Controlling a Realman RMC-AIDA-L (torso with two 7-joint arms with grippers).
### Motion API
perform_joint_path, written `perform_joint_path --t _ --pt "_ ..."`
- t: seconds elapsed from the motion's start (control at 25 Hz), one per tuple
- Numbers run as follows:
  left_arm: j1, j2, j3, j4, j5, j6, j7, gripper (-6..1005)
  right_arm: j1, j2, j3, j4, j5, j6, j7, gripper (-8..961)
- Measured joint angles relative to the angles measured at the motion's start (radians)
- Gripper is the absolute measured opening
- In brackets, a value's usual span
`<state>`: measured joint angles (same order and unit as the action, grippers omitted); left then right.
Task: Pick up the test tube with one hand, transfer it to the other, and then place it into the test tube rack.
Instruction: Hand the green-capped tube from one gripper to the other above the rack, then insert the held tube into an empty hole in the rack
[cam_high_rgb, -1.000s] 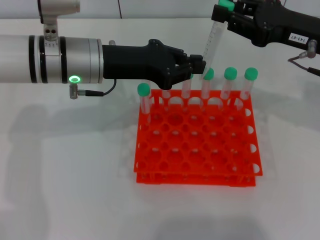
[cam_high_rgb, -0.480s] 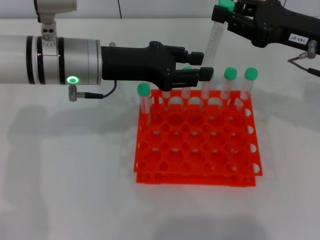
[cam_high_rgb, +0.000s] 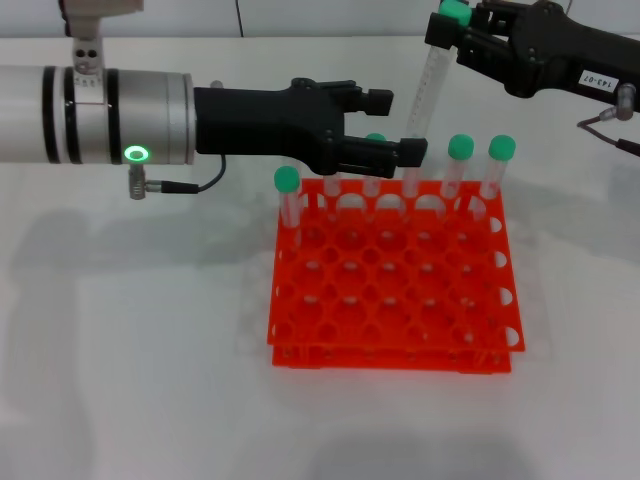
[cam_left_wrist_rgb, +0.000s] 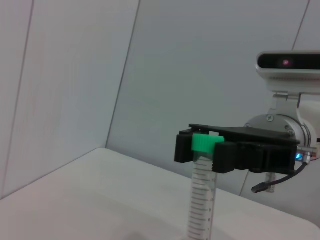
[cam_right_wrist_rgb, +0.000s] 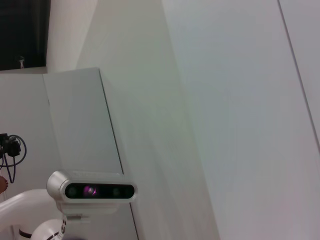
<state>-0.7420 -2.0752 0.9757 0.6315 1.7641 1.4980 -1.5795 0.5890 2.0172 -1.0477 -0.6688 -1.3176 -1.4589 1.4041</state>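
Note:
The test tube (cam_high_rgb: 432, 80) hangs tilted above the back row of the orange-red rack (cam_high_rgb: 395, 300). My right gripper (cam_high_rgb: 450, 25), the one with the white number label, is shut on the tube just under its green cap. The left wrist view shows that grip too: the tube (cam_left_wrist_rgb: 202, 200) hangs from the right gripper (cam_left_wrist_rgb: 205, 150). My left gripper (cam_high_rgb: 405, 125), with the green ring, is open. Its fingers (cam_high_rgb: 380, 98) stand apart just left of the tube's lower end, just above the rack's back row.
Several green-capped tubes (cam_high_rgb: 460, 150) stand in the rack's back row, one more at the left end (cam_high_rgb: 287, 182). The rack's other rows of holes hold no tubes. The white table (cam_high_rgb: 130, 330) surrounds the rack. The right wrist view shows only walls and a camera head (cam_right_wrist_rgb: 92, 191).
My left gripper has opened off the tube's lower end and drawn back a little to the left. The right gripper still holds the tube by its top, nearly unmoved.

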Motion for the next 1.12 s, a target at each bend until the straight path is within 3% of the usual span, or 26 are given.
perform_joint_path --t 0.24,0.64,0.76,0.92,1.12 --pt "0.069 0.001 0.003 0.115 0.000 0.015 -0.056 868 0.000 0.001 0.000 0.000 0.000 0.002 0.001 265" --pt "0.182 0.009 -0.054 0.388 -0.004 0.088 -0.264 893 -0.006 0.000 0.007 0.001 0.000 0.003 0.000 266" --pt "0.205 0.020 -0.094 0.446 -0.004 0.131 -0.340 893 -0.012 0.000 0.008 0.000 0.000 0.004 0.000 266" --pt "0.244 0.051 -0.108 0.512 0.017 0.189 -0.424 892 -0.021 -0.001 0.008 0.000 0.009 0.003 -0.001 265" --pt "0.332 0.082 -0.109 0.612 0.078 0.229 -0.502 891 -0.029 0.002 0.000 -0.001 0.034 -0.007 -0.012 265"
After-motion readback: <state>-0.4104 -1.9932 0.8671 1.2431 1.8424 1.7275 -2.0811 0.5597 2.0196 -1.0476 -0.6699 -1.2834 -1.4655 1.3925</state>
